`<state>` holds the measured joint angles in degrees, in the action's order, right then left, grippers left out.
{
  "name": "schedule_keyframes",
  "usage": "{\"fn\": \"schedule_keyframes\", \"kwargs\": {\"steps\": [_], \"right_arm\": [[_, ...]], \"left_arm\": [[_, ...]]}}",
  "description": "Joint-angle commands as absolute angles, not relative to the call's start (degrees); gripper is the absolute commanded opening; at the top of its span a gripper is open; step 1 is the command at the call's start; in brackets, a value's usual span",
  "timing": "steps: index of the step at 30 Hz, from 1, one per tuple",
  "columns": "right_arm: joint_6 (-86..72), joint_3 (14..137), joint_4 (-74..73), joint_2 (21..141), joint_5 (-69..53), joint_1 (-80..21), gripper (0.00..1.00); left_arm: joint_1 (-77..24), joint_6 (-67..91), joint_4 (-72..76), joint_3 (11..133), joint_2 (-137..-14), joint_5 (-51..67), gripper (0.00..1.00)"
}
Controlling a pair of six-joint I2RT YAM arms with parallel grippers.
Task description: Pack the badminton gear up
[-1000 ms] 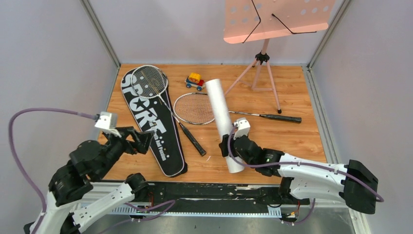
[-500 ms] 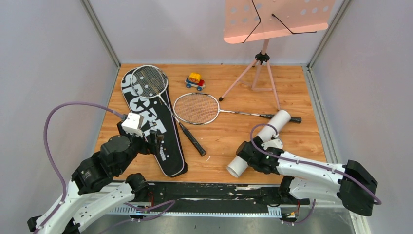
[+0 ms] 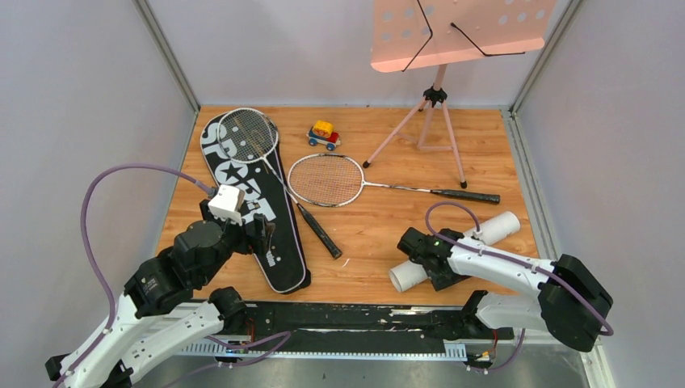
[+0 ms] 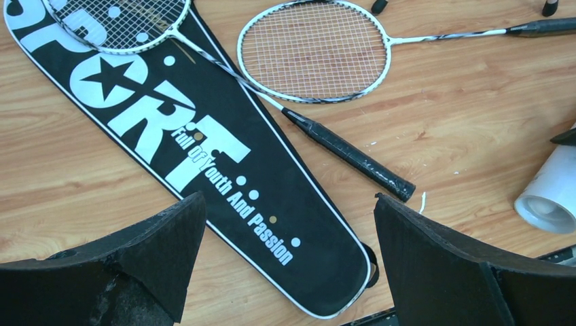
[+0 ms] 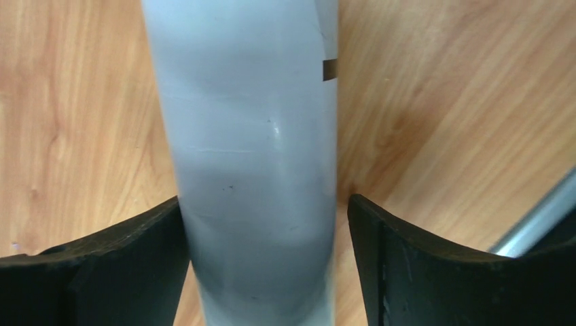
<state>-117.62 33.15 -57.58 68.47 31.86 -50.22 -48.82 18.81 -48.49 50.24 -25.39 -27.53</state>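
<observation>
White cylindrical tube (image 5: 251, 136) laid flat on wooden table (image 3: 388, 234), straddled by right gripper (image 5: 265, 204), jaws parted, nothing clamped. Left gripper (image 4: 289, 197) wide open, empty, over long black SPORT bag (image 4: 204, 170). Risk: tube rolled away if nudged.

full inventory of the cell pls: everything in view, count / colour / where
bag: 1, black with white SPORT lettering, flat on the table's left side
first racket: 1, pale frame, black grip, head on the bag's far end, handle on the wood
second racket: 1, white frame, black grip, mid-table, handle pointing right
tube: 1, white, lying near the front right
toy car: 1, red, yellow and blue, beyond the second racket's head
music stand: 1, pink, far right
table: 1, wood
left hand: 1, black, open, over the bag's near end
right hand: 1, black, open, fingers either side of the tube
</observation>
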Motion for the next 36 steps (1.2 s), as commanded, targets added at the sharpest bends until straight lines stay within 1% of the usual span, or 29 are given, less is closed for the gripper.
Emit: {"fn": "schedule_keyframes", "kwargs": {"steps": [1, 2, 4, 9, 13, 19, 20, 22, 25, 27, 29, 30, 32, 36], "right_arm": [[-139.2, 35.9, -65.3, 67.1, 30.2, -50.0, 0.84], [-138.3, 36.6, -65.8, 66.6, 30.5, -49.9, 0.88], [-136.0, 38.0, -66.9, 66.0, 30.7, -49.9, 0.91], [-128.8, 40.8, -67.8, 65.4, 29.1, -49.9, 0.92], [-125.2, 42.9, -69.0, 63.8, 27.6, -50.5, 0.9], [-114.5, 46.8, -65.6, 60.3, 33.4, -53.6, 0.83], [-111.8, 46.9, -63.2, 60.0, 34.2, -53.8, 0.83], [-101.4, 45.9, -55.1, 59.2, 35.3, -53.9, 0.82], [-83.8, 43.0, -36.0, 58.0, 33.6, -54.0, 0.82], [-64.6, 39.6, -19.3, 57.5, 28.7, -54.1, 0.81], [-49.8, 36.4, -3.4, 58.6, 21.3, -54.0, 0.76], [-44.8, 36.1, 1.3, 60.1, 18.7, -54.0, 0.72], [-37.7, 39.4, 3.0, 64.6, 15.0, -54.0, 0.7], [-29.0, 47.5, 2.6, 78.4, 7.0, -54.1, 0.7]], "left_arm": [[-48.8, 17.5, -46.4, 50.0, -25.9, -28.6, 1.0], [-48.8, 17.6, -46.5, 50.0, -25.9, -28.7, 1.0], [-48.8, 17.8, -46.7, 50.1, -26.5, -29.4, 1.0], [-48.8, 18.5, -47.6, 50.4, -27.5, -31.4, 1.0], [-48.8, 18.8, -47.9, 50.5, -27.6, -31.9, 1.0], [-48.8, 18.5, -47.7, 50.4, -27.3, -31.4, 1.0], [-48.8, 18.5, -47.6, 50.4, -27.2, -31.3, 1.0], [-48.8, 18.5, -47.6, 50.3, -26.9, -31.1, 1.0], [-48.8, 18.4, -47.5, 50.2, -26.4, -31.1, 1.0], [-48.8, 18.4, -47.5, 50.1, -25.9, -31.0, 1.0], [-48.8, 18.3, -47.5, 50.0, -25.4, -30.9, 1.0], [-48.7, 18.4, -47.4, 50.0, -25.2, -30.9, 1.0], [-48.8, 18.4, -47.3, 49.9, -24.8, -30.9, 1.0], [-48.8, 18.5, -47.3, 49.8, -24.2, -30.9, 1.0]]}}
